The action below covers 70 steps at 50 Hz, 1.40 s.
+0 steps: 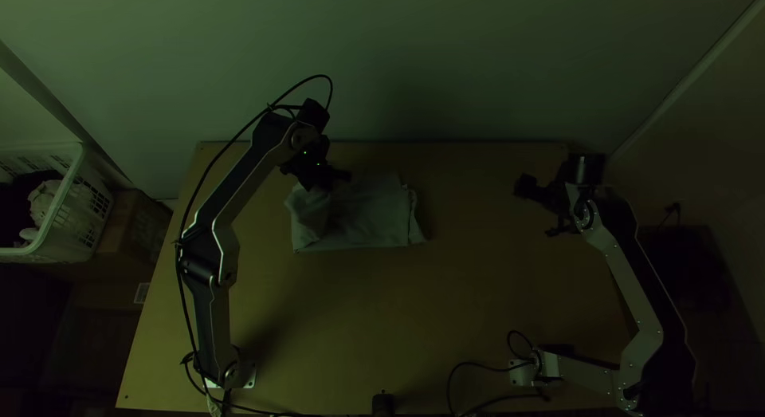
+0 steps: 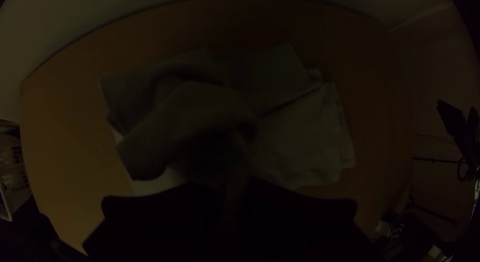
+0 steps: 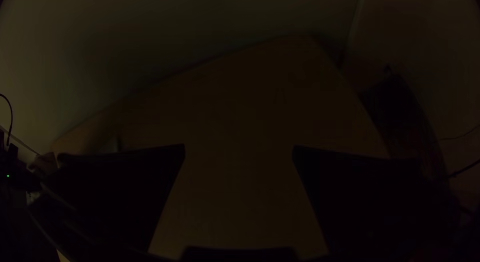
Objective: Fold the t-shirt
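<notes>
Light wooden table, rectangular, far edge running along pale wall; grey-looking t-shirt on far half, slightly left of middle; folded into compact, roughly rectangular bundle, loose bunched flap raised over left part, layered edges uneven at right end; left arm's base plate near table's near left corner; right arm's base plate toward near right; thin black cable curving beside it across near part.

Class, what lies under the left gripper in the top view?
Under the left gripper lies part of the t-shirt, gathered into a loose fold. Whatever cloth the gripper covers there cannot be seen.
</notes>
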Available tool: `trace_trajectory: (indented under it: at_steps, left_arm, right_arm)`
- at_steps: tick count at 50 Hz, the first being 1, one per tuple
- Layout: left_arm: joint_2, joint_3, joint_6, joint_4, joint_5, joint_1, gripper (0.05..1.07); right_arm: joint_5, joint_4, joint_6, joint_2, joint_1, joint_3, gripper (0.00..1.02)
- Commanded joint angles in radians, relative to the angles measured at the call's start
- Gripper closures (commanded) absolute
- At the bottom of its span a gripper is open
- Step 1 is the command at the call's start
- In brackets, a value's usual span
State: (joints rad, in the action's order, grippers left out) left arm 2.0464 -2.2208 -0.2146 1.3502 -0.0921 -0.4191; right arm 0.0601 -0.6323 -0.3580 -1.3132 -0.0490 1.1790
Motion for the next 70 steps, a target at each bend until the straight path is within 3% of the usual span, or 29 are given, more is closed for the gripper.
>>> trace_trajectory:
  at_steps: [1,24,26,29,33,42,46,70]
  left_arm:
    - [0.043,-0.05,-0.055,-0.017,0.0,-0.037,1.05]
    - [0.161,-0.088,-0.158,-0.172,-0.031,-0.167,1.01]
    - [0.167,-0.088,-0.16,-0.194,-0.034,-0.176,0.9]
    - [0.181,-0.088,-0.16,-0.221,-0.041,-0.191,0.63]
    - [0.193,-0.097,-0.161,-0.253,-0.061,-0.21,0.1]
    - [0.19,-0.109,-0.37,-0.427,-0.296,-0.216,0.09]
    - [0.182,-0.108,-0.405,-0.441,-0.388,-0.216,0.09]
    - [0.003,-0.014,-0.262,-0.424,-0.376,-0.04,0.09]
  right_arm:
    - [-0.002,0.014,-0.01,0.031,0.006,-0.028,0.04]
    - [-0.002,0.074,-0.021,0.078,0.005,-0.136,0.04]
    - [-0.002,0.08,-0.021,0.083,0.003,-0.145,0.04]
    - [-0.002,0.089,-0.021,0.091,0.003,-0.162,0.04]
    - [-0.002,0.091,-0.027,0.098,-0.005,-0.18,0.04]
    - [-0.002,0.134,-0.045,0.126,-0.046,-0.263,0.04]
    - [-0.002,0.157,-0.058,0.137,-0.052,-0.292,0.04]
    - [-0.002,0.189,-0.045,0.21,-0.068,-0.283,0.04]
